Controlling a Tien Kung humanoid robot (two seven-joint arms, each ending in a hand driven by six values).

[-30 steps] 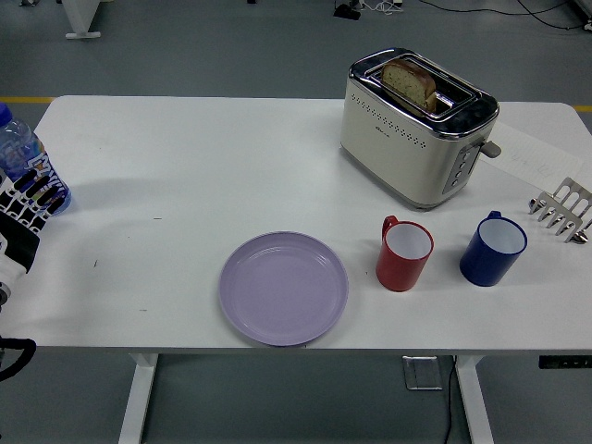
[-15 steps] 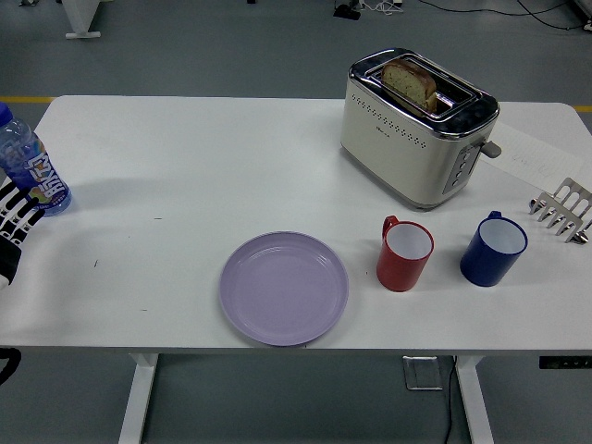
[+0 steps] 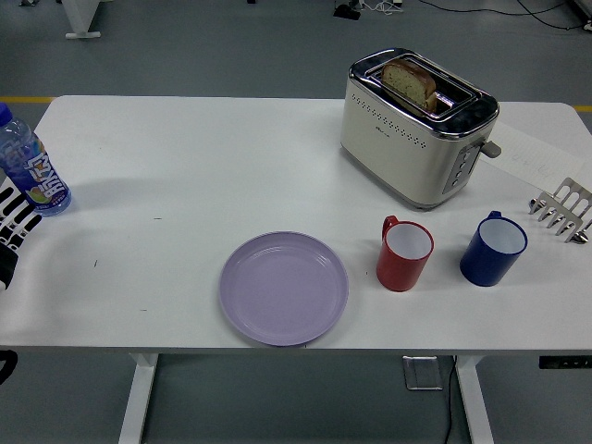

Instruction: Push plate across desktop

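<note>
**Plate lying well apart from the left hand**

The purple plate [image 3: 284, 288] is lying near the tabletop's [image 3: 185, 157] front edge, just left of a red mug [image 3: 404, 253]. The left hand [image 3: 11, 222] is showing at the left edge, touching nothing; its grip cannot be told.

left hand pulls back

my left hand [image 3: 13, 222] has slid back toward the table's [image 3: 185, 157] left edge, off the water bottle [image 3: 30, 166] it covered a second ago. only my fingers [image 3: 18, 211] show now.
</note>
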